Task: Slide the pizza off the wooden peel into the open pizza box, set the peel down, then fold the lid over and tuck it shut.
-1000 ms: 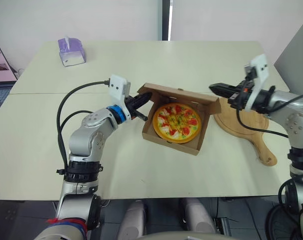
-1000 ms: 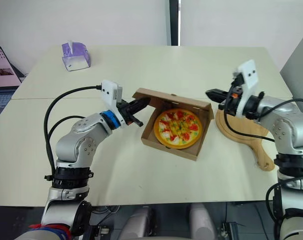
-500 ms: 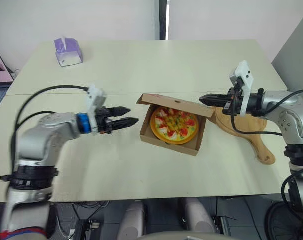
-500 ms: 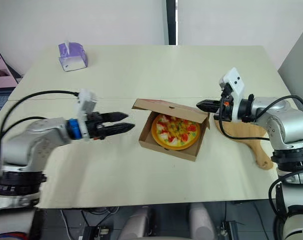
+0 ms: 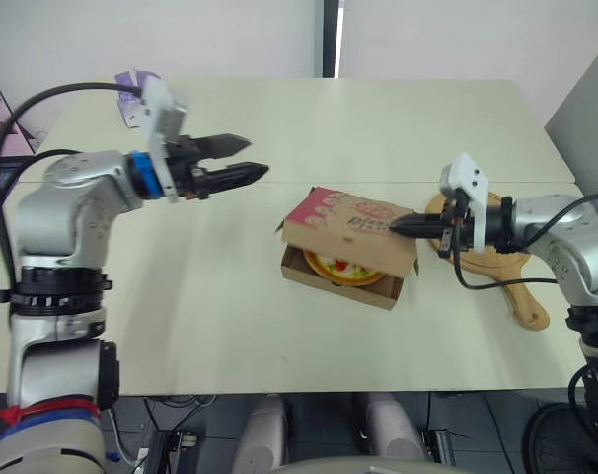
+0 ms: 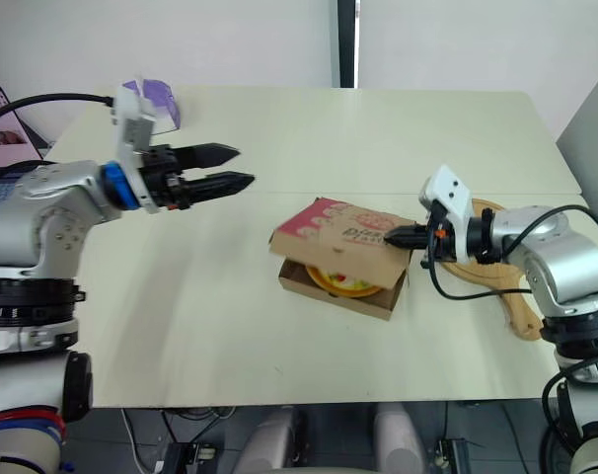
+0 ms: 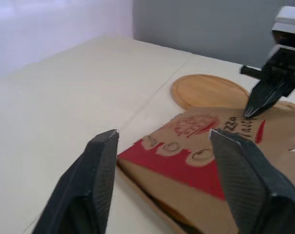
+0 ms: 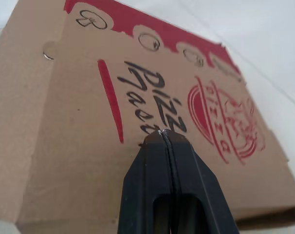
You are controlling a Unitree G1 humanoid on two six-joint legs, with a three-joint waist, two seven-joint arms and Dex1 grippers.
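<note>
Right gripper (image 5: 398,226), jaws pressed together, pins the lid (image 5: 348,225); left gripper (image 5: 255,156) hangs spread, well apart. Untucked, that lid could spring open.

The left arm (image 5: 77,193) is raised with its elbow bent, the forearm reaching forward and toward the robot's right. A blue ring (image 5: 138,176) circles its wrist, the left camera block (image 5: 161,104) sits on top, and a black cable (image 5: 42,99) arcs back from it. The left tool (image 5: 258,155) lies roughly level and is spread wide, its two black fingers (image 7: 96,180) well apart. The right arm (image 5: 565,222) is held lower, its forearm pointing inward toward the robot's left, with the right camera block (image 5: 464,178) on its wrist. The right tool (image 5: 398,225) is closed, its fingers pressed flat together into one narrow point.
</note>
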